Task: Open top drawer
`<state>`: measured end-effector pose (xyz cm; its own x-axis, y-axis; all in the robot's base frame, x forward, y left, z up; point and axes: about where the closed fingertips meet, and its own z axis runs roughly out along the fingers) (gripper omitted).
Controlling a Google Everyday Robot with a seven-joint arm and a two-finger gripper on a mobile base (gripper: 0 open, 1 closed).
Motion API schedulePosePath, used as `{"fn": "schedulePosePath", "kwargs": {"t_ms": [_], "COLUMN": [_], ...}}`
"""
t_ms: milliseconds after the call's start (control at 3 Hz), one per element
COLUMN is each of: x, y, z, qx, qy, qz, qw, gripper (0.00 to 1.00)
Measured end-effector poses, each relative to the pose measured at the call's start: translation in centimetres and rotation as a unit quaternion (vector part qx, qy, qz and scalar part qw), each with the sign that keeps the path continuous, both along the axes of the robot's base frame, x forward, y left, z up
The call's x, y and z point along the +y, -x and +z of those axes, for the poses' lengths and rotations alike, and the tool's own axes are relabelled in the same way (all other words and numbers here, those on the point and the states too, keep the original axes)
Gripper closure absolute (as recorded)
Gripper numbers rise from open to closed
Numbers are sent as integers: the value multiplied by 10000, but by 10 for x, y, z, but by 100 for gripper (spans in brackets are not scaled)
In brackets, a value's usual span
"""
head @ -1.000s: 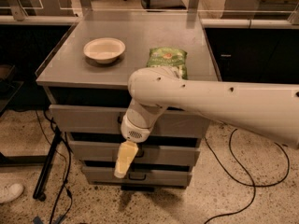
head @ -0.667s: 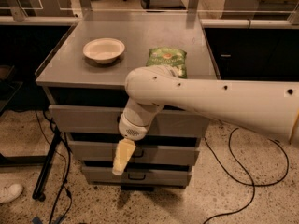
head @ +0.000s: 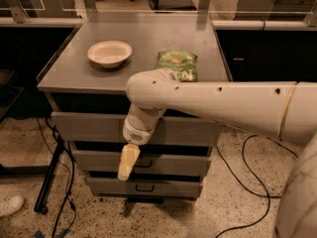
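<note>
The top drawer (head: 89, 127) is the uppermost of three grey metal drawers under the cabinet top. Its front stands nearly flush with the cabinet, and its black handle is hidden behind my wrist. My white arm reaches in from the right across the drawer front. My gripper (head: 126, 163), with yellowish tips, hangs downward just below the top drawer's lower edge, in front of the middle drawer (head: 178, 163), left of that drawer's handle.
A white bowl (head: 109, 52) and a green snack bag (head: 177, 64) lie on the cabinet top (head: 69, 73). The bottom drawer (head: 163, 187) shows its black handle. Black cables and a stand leg (head: 49, 177) run over the speckled floor at the left. A shoe (head: 10, 205) lies at the lower left.
My arm and gripper have shifted slightly left and up in front of the drawers. The drawers have not moved.
</note>
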<state>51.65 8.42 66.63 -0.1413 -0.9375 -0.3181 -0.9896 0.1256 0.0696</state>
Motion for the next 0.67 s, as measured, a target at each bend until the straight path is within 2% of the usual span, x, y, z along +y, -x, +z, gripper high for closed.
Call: {"fn": "schedulePosePath", "kwargs": {"t_ms": [333,667], "x": [-1,1], "y": [-3,-14], "z": [-9,-4], "qx": [11,-70], "qy": [65,98], "qz": [16,71], "qw": [10000,9999], "gripper": [0,0]}}
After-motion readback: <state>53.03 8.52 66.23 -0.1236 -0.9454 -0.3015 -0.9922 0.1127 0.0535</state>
